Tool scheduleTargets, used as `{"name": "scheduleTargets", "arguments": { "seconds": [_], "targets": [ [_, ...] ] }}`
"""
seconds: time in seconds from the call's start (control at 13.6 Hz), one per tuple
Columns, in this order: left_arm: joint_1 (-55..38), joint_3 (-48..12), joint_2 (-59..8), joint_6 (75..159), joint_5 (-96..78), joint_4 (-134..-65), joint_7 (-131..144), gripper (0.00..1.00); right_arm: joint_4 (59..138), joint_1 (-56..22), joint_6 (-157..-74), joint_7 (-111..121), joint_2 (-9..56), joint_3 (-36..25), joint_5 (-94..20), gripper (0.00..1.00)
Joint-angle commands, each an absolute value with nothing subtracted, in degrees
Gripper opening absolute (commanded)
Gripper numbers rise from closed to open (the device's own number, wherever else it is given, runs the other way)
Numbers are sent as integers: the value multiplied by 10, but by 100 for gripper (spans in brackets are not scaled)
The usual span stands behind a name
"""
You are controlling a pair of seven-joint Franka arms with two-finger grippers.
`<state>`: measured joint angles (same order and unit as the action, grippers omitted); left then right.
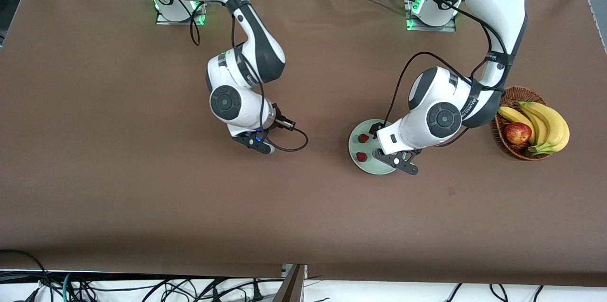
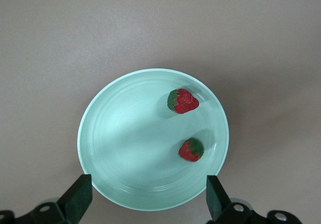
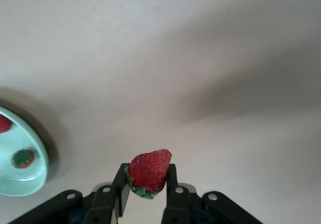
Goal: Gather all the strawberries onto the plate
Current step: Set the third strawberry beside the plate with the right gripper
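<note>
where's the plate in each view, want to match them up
Front view: the plate lies under the left hand, beside the basket.
Left wrist view: the plate fills the middle, between the open fingers.
Right wrist view: about half the plate shows, at the left edge.
Shared landmark: two strawberries lying on it.

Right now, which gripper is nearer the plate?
Left. The left gripper hangs open over the plate; the right gripper, shut on a strawberry, is off toward the right arm's end.
</note>
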<state>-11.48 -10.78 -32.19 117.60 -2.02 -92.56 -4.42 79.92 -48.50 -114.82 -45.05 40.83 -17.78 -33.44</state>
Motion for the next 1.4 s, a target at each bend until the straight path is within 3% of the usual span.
{"name": "scheduleTargets", "arguments": {
  "seconds": [0.0,0.59,0.95,1.03,1.18,1.32],
  "targets": [
    [-108,-113,-308,1176,-11,-935,-54,100,740,-490,-1160,-505,434,-154,-347,17],
    [-109,-113,-309,1176,-11,-937,-54,100,720,-496,-1248,-560,462,-111,-344,17],
    [-109,-113,-309,1177,-12,-937,-54,100,725,-517,-1253,-554,497,-112,-278,18],
    [-109,-113,-309,1177,-11,-937,-54,100,728,-518,-1253,-554,503,-112,-273,25],
    [-109,-113,-310,1177,-12,-937,-54,100,729,-520,-1254,-556,510,-112,-274,26],
    [-110,-113,-310,1178,-11,-937,-54,100,730,-527,-1268,-560,518,-112,-271,40]
  ]
}}
